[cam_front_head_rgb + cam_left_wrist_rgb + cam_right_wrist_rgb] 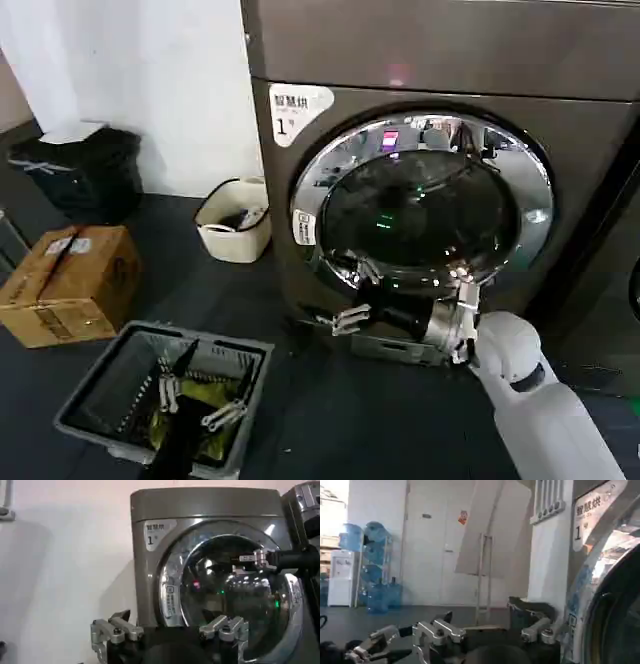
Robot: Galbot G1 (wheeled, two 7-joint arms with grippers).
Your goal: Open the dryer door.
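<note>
The brown-grey dryer (pixel 290 260) with its "1" sticker stands in front of me. Its dryer door (pixel 430 205), dark glass in a chrome ring, lies flat against the front. My right gripper (pixel 352 297) hangs open just before the door's lower left rim, fingers pointing left and holding nothing. The left wrist view shows the right gripper (pixel 242 563) in front of the door glass (pixel 235 605). My left gripper (pixel 195 400) waits open and low over a grey basket. In the wrist views the left gripper (pixel 170 630) and the right gripper (pixel 490 632) both stand with jaws spread and empty.
A grey plastic basket (pixel 100 400) sits on the dark floor at the front left, a cardboard box (pixel 70 285) beyond it. A white bin (pixel 235 220) and a black bin (pixel 85 170) stand by the wall. A dark machine (pixel 610 290) adjoins the dryer's right.
</note>
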